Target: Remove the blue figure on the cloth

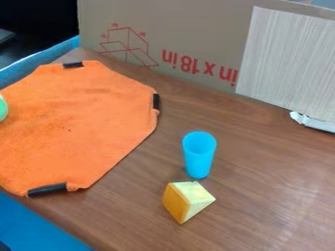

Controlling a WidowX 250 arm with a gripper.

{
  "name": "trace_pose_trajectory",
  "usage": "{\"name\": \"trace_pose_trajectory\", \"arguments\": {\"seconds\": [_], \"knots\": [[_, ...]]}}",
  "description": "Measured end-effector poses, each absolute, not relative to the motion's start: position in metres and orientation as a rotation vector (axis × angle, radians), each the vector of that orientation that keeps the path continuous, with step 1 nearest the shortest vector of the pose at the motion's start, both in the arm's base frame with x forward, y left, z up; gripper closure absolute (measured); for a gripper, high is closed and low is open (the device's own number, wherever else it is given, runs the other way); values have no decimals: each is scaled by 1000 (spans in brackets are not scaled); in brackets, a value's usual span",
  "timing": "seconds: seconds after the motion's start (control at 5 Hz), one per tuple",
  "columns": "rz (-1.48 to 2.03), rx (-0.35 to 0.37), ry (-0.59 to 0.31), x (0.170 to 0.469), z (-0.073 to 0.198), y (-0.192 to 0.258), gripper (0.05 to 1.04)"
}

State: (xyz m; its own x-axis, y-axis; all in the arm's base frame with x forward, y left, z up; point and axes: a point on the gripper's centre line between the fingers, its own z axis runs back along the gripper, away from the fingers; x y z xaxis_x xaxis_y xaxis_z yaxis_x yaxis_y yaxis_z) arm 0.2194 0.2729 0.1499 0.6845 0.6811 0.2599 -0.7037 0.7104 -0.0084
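The blue cup (199, 156), a tall cylinder, stands upright on the brown wooden table (262, 196), its open mouth facing up. It is to the right of the orange cloth (78, 127) and apart from it, with bare wood between the 2. I cannot tell whether the gripper is wide, narrow or holding anything.

Just in front of the blue cup sits 1 wedge-shaped block (186, 200), with an orange-yellow side facing left and paler yellow faces beside it. The block and the base of the cup are very close; I cannot tell if they touch.

The orange cloth lies spread over the left part of the table, with 3 black strips at its edge: 1 at the far edge (72, 64), 1 on the right (155, 101) and 1 at the near edge (47, 189). At the left border of the view, a green rounded object (3, 108), partly cut off, is at the cloth.

Behind the table stands a cardboard panel (196, 29) with red print and a red line drawing. A pale, finely streaked board (288, 59) is in front of its right part, with a white object (313, 122) at its lower edge. Blue material (36, 225) lies beyond the table's near left edge.
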Motion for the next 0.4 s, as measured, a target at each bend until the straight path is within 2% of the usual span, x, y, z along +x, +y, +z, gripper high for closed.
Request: {"name": "trace_pose_trajectory", "arguments": {"seconds": [0.2,0.4], "knots": [[784,79,-222,220,138,273,83],[806,97,-193,226,118,278,83]]}}
